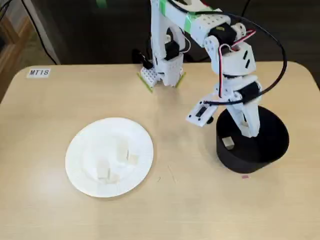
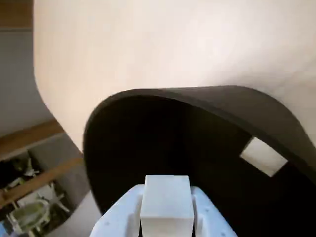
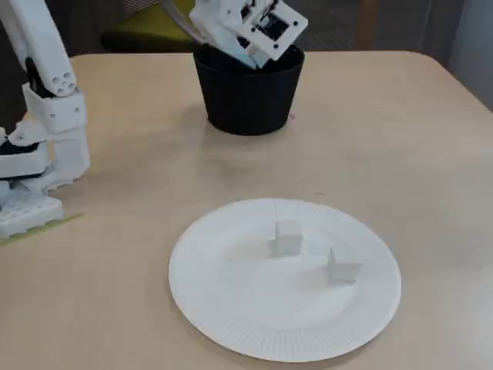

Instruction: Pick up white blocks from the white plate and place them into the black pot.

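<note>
Between the jaws: a white block [image 2: 167, 203] is being held, pinched from both sides by the white fingers, as the wrist view shows.
Held block's place: it is being kept over the dark opening of the black pot [image 2: 148, 148], inside the line of the rim in the wrist view.
Gripper: the gripper [image 1: 248, 131] is being pointed downward into the pot's mouth in a fixed view; in the other fixed view the tips are being hidden behind the pot wall and the wrist housing.
Jaws: they are being kept narrow, closed on the block, with only the block's width between them.
Block in the pot: a second white block [image 1: 228, 142] is being shown lying on the pot floor, apart from the held one; in the wrist view it is being seen at the right [image 2: 263, 156].
Black pot: it is being shown standing upright on the table, at the right in a fixed view [image 1: 270, 150] and at the far edge in the other [image 3: 246, 100], well apart from the plate.
White plate: the white plate [image 3: 231, 308] is being shown flat on the table, at the left in a fixed view [image 1: 80, 150].
Blocks on the plate: two blocks are being seen clearly, one near the centre [image 3: 288, 236] and one to its right [image 3: 342, 267], standing apart; whether more are lying there cannot be told.
Table: the pale wooden table [image 1: 190, 210] is being shown bearing everything, with a small label [image 1: 39, 72] at its far left corner.
Arm base: the arm base [image 1: 162, 70] is being shown standing at the table's far edge in that view.
</note>
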Robot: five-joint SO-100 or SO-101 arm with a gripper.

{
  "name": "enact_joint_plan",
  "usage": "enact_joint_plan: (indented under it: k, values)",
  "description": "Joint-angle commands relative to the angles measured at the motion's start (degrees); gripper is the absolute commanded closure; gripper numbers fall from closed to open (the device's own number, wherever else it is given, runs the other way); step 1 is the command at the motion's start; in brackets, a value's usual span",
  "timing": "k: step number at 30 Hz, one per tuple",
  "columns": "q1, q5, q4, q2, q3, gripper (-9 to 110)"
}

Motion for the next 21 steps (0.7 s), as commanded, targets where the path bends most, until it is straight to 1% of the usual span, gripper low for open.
enact_joint_plan:
  k: [1, 2, 3, 4, 5, 8, 10, 11, 14, 15, 21]
  values:
    - [-1.58, -0.79, -3.16, -2.37, -0.18, 102]
    - [-1.76, -1.49, -3.16, -2.72, -0.26, 93]
    - [-1.93, -2.55, -3.16, -2.72, -0.09, 82]
    - [-2.11, -3.6, -2.99, -2.72, -0.09, 73]
    - [-2.11, -4.13, -2.72, -2.72, -0.09, 69]
    - [-1.85, -4.22, -1.76, -1.93, -0.09, 66]
    - [-1.41, -4.39, -0.7, -0.88, -0.26, 69]
    - [-1.05, -4.66, -0.09, -0.09, -0.44, 74]
    - [1.05, -5.01, 2.2, 3.78, -0.7, 98]
    - [2.2, -5.36, 3.43, 5.71, -0.7, 103]
    - [15.12, -7.65, 11.78, 15.03, -0.7, 104]
